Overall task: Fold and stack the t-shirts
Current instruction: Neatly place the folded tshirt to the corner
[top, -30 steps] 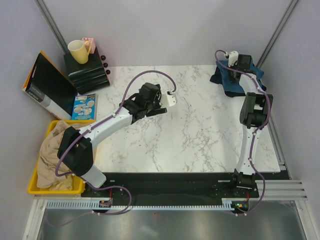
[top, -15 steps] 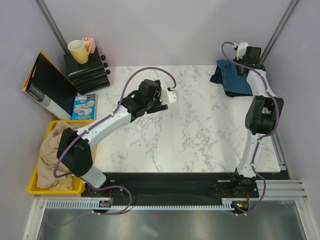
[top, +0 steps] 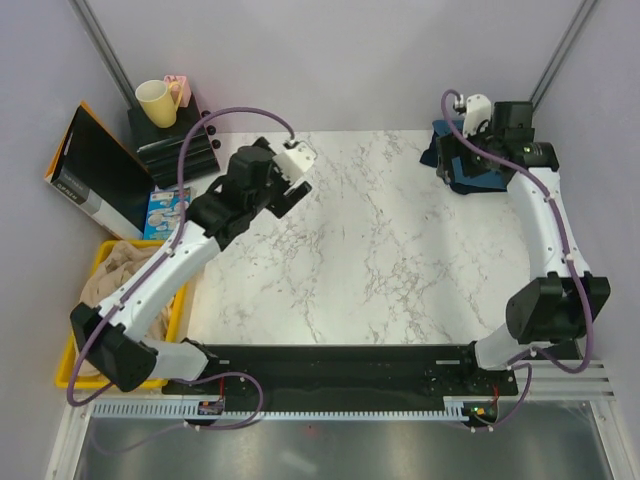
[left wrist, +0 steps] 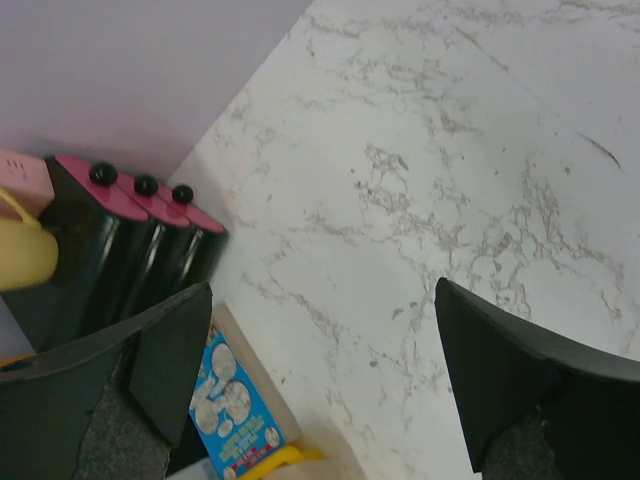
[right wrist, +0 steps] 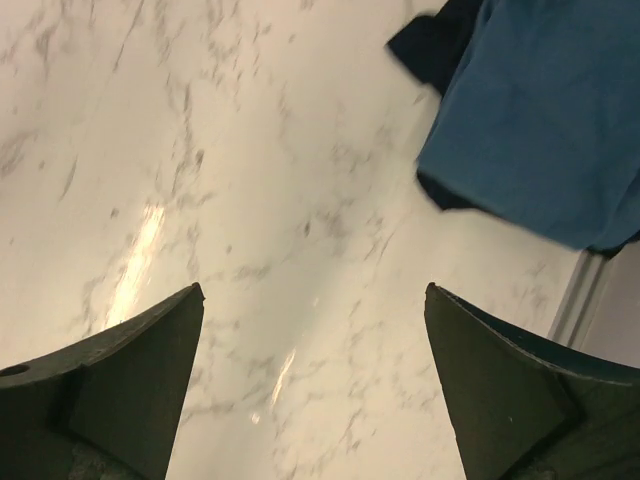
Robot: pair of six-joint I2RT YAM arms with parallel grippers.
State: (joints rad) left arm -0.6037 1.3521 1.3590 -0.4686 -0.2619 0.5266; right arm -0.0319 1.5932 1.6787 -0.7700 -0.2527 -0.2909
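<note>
Right wrist view cuts the steel-blue t-shirt [right wrist: 550,110] off at the frame edge, the navy t-shirt [right wrist: 432,40] mostly hidden beneath it, at the far right corner of the surface [right wrist: 250,200]. Both the right hand [right wrist: 315,300] and left hand [left wrist: 320,300] gape wide, empty.

A yellow mug [top: 155,102] sits on a black box [top: 172,145] off the marble table's [top: 380,250] far-left corner. Nearer lie a black case [top: 95,170] and a blue booklet [top: 168,213]. Beige cloth [top: 120,265] fills a yellow bin [top: 180,303].
</note>
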